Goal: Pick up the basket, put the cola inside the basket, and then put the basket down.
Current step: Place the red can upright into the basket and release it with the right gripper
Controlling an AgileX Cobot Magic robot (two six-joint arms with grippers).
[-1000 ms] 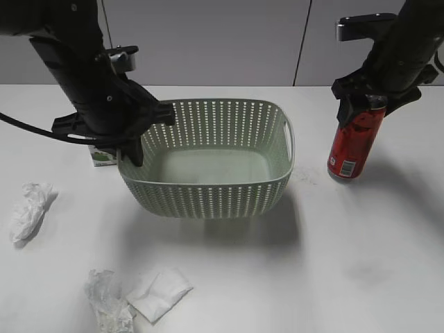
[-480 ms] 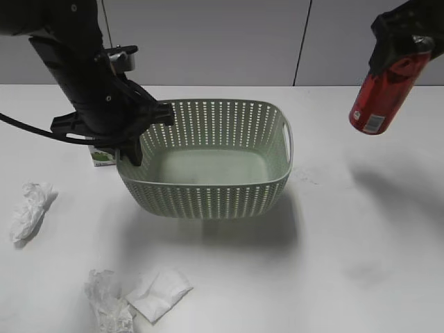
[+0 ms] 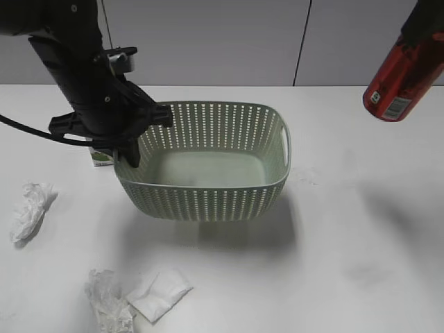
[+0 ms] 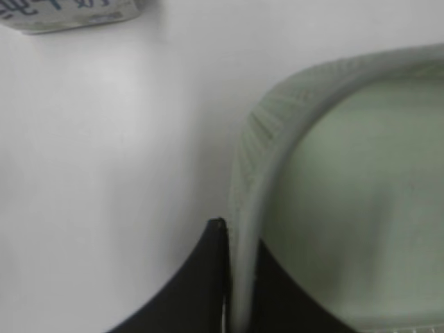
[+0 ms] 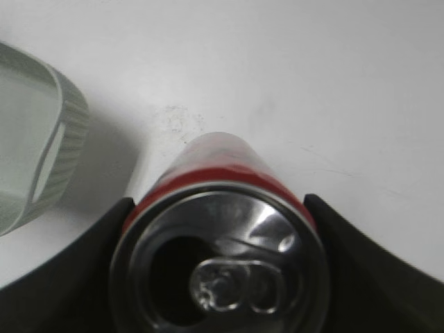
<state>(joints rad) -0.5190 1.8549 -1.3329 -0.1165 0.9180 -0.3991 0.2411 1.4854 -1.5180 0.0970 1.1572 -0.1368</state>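
Note:
The pale sage-green basket (image 3: 208,163) hangs just above the white table, its left rim clamped by my left gripper (image 3: 127,149). In the left wrist view the two black fingers (image 4: 239,243) pinch the basket's rim (image 4: 277,132). My right gripper (image 3: 423,21) is at the top right edge, shut on the red cola can (image 3: 402,80), which is tilted and held high, to the right of the basket. In the right wrist view the can's silver top (image 5: 218,267) sits between the fingers, with the basket's right end (image 5: 41,152) at the left.
A white-and-green carton (image 3: 102,157) stands behind the basket's left corner, also in the left wrist view (image 4: 69,14). Crumpled white wrappers lie at the left (image 3: 29,209) and front left (image 3: 107,302), with a flat white packet (image 3: 159,291).
My right gripper lifted the cola can off the table, up and to the right. The basket shifted slightly with the left gripper.

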